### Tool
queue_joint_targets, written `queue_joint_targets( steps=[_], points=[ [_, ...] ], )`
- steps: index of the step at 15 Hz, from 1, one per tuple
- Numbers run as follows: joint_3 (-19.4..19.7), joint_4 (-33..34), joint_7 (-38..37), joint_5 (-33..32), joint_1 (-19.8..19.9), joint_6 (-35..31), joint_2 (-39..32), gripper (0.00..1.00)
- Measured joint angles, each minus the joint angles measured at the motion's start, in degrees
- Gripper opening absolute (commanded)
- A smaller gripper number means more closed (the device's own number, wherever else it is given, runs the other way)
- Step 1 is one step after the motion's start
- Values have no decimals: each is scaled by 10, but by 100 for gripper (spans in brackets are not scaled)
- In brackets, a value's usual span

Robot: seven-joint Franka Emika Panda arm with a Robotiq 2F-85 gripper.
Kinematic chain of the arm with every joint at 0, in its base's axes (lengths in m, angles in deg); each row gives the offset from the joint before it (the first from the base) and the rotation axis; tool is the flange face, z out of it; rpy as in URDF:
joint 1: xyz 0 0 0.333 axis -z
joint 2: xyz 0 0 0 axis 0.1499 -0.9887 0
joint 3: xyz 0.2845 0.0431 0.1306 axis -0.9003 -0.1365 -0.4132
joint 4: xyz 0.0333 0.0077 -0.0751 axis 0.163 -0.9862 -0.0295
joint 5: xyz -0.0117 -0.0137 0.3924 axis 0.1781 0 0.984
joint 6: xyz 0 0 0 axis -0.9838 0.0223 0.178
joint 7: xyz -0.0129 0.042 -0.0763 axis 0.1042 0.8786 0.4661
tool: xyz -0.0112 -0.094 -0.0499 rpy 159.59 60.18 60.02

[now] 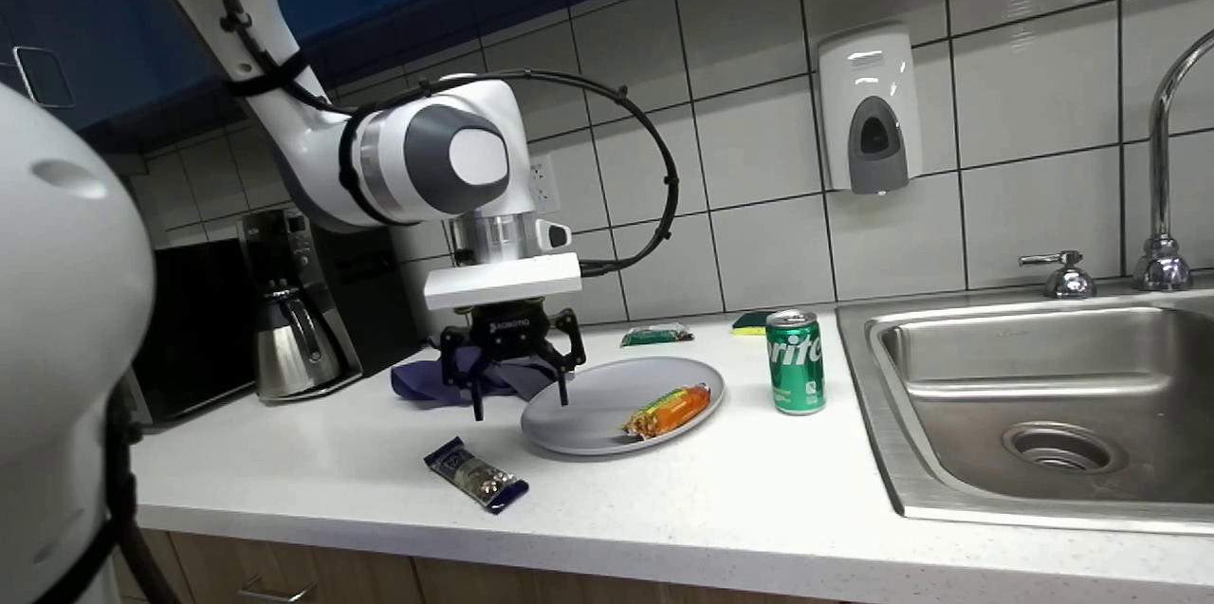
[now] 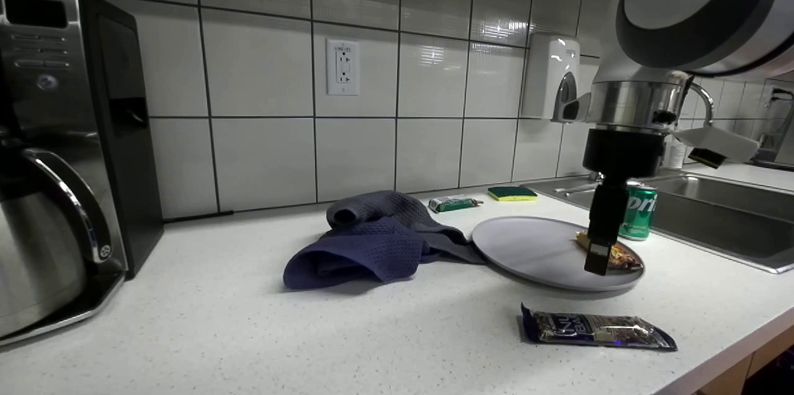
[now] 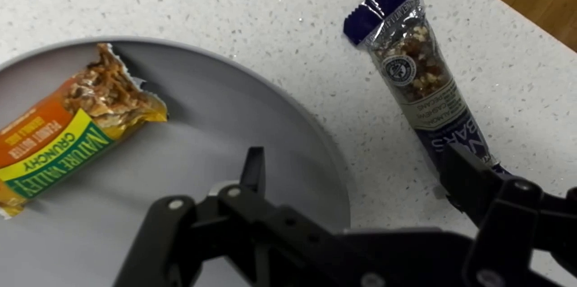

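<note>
Hanging above the counter [image 1: 683, 500], my gripper [image 1: 521, 408] is empty, its two fingers [image 3: 255, 170] spread wide apart. Below, in an exterior view, a nut bar [image 1: 476, 475] lies near and left of a grey plate [image 1: 602, 400], which bears an orange granola bar [image 1: 670, 411] on its right. Farther right stands a green can [image 1: 797, 363]; a blue cloth [image 1: 417, 382] lies crumpled at the plate's far left.

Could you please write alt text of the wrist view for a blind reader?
An open, empty black pincer hangs above a speckled white counter. A gray plate holds a Nature Valley Crunchy peanut butter granola bar; a wrapped nut bar lies beside the plate.
</note>
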Motion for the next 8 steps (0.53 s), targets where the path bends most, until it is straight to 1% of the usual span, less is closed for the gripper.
queue_joint_targets(
  steps=[8],
  points=[
    [-19, -13, 54, -14, -35, -25, 8, 100]
  ],
)
